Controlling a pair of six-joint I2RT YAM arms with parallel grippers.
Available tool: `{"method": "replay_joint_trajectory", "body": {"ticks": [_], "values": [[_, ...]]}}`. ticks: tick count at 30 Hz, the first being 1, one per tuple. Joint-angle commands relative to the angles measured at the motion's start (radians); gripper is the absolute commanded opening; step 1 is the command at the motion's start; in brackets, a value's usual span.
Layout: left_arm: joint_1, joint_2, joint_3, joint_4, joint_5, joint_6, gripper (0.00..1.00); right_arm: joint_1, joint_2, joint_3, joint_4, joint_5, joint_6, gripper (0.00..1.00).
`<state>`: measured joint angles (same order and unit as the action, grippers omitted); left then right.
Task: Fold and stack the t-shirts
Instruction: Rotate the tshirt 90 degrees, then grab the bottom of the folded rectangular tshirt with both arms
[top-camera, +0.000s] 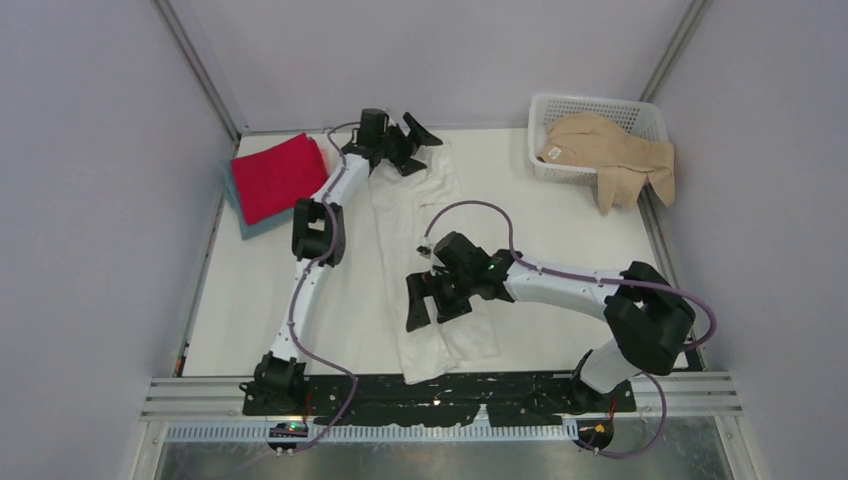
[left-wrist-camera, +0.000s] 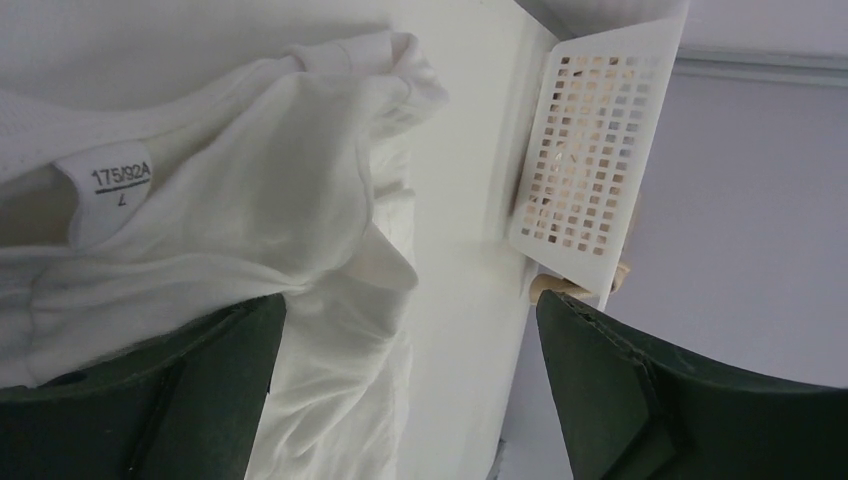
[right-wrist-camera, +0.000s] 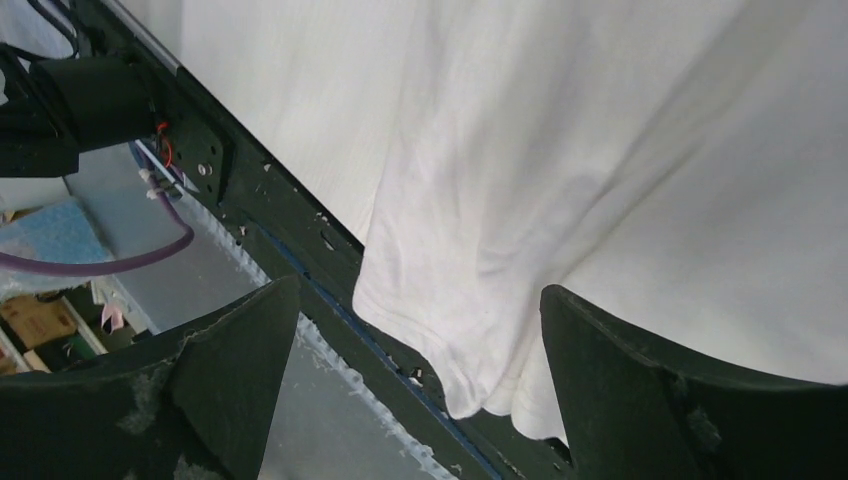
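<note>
A white t-shirt (top-camera: 425, 250) lies as a long narrow strip down the middle of the table, its hem hanging over the near edge. My left gripper (top-camera: 412, 148) is open and empty at the shirt's far collar end. The left wrist view shows the collar (left-wrist-camera: 230, 190) with its size label between the spread fingers (left-wrist-camera: 140, 400). My right gripper (top-camera: 432, 303) is open and empty just above the shirt's near part. The right wrist view shows the hem (right-wrist-camera: 480, 250) between its fingers (right-wrist-camera: 680, 400). A red folded shirt (top-camera: 278, 175) lies on a teal-blue one (top-camera: 240, 218) at far left. A tan shirt (top-camera: 610, 155) drapes over the basket. A bit of a pink shirt shows under the red one.
A white lattice basket (top-camera: 600, 108) stands at the far right corner; it also shows in the left wrist view (left-wrist-camera: 590, 160). The black mounting rail (top-camera: 450, 390) runs along the near edge. Grey walls close in the left, right and back.
</note>
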<state>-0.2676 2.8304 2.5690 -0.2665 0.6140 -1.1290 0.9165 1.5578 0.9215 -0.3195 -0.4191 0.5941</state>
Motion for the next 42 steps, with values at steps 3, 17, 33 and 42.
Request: {"method": "replay_joint_trajectory", "body": {"ticks": [3, 17, 33, 42], "values": [[-0.010, -0.223, -0.030, -0.208, -0.078, 0.287, 1.00, -0.082, -0.216, -0.037, -0.058, 0.224, -0.042, 0.95], [-0.252, -1.273, -1.000, -0.448, -0.548, 0.599, 1.00, -0.261, -0.573, -0.281, -0.063, 0.283, -0.116, 0.95], [-0.906, -1.747, -1.931, -0.320, -0.626, 0.121, 0.87, -0.263, -0.647, -0.458, -0.105, 0.133, -0.124, 0.97], [-0.927, -1.640, -1.993, -0.112, -0.475, 0.094, 0.59, -0.262, -0.626, -0.509, -0.086, 0.099, -0.069, 0.97]]}}
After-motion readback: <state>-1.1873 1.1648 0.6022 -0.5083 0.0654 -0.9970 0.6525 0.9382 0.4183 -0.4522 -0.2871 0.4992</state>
